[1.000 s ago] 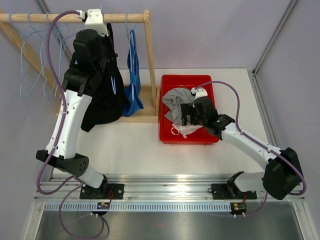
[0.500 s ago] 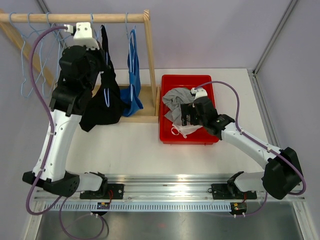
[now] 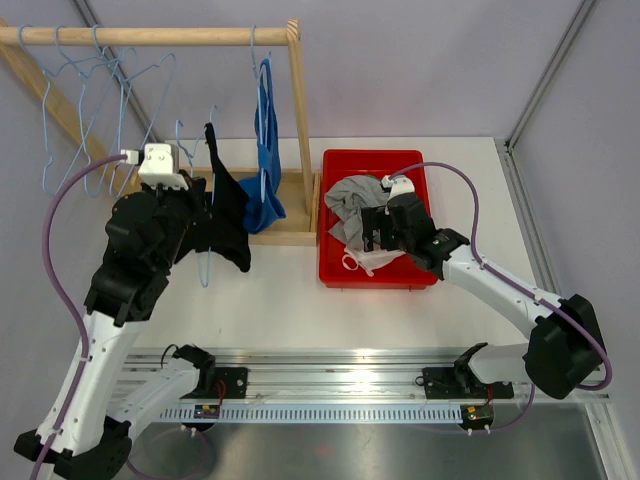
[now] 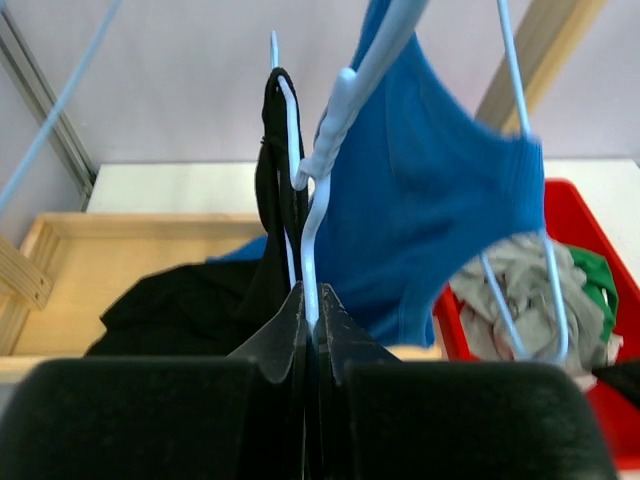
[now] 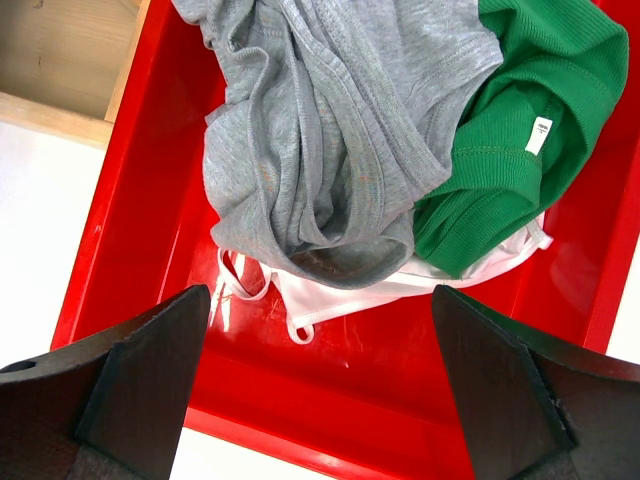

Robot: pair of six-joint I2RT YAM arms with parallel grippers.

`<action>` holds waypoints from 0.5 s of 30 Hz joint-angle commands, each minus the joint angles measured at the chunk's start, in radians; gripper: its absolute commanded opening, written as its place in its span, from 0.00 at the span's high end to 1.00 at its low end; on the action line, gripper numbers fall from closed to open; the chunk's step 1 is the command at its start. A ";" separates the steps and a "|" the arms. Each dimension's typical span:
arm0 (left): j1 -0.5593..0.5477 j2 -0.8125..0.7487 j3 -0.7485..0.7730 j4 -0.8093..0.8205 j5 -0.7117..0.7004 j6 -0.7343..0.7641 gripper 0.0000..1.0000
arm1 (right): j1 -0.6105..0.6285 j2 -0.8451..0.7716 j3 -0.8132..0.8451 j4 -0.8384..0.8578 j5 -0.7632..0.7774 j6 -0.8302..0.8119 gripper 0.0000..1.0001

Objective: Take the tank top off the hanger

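Note:
A black tank top (image 3: 230, 215) hangs on a light blue wire hanger (image 3: 204, 266), which is off the rod and held low in front of the rack. My left gripper (image 3: 200, 218) is shut on that hanger's wire (image 4: 305, 215). In the left wrist view the jaws (image 4: 312, 292) pinch the wire, and the black tank top (image 4: 185, 305) droops to the left of it. My right gripper (image 3: 375, 235) hovers open over the red bin (image 3: 372, 276). Nothing is between its fingers (image 5: 320, 370).
A blue tank top (image 3: 265, 150) hangs on another hanger on the wooden rod (image 3: 150, 36), close to the black one. Several empty hangers (image 3: 70, 80) hang at the rod's left. The rack's wooden base (image 3: 292, 236) lies beside the bin. The bin (image 5: 350, 400) holds grey, green and white garments.
My left arm has come down and toward me, carrying the hanger and black tank top off the rod. The right arm has not moved.

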 commanded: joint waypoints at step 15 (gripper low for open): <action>-0.071 -0.345 -0.365 -0.158 0.193 -0.115 1.00 | 0.009 0.009 0.006 0.048 0.005 -0.002 0.01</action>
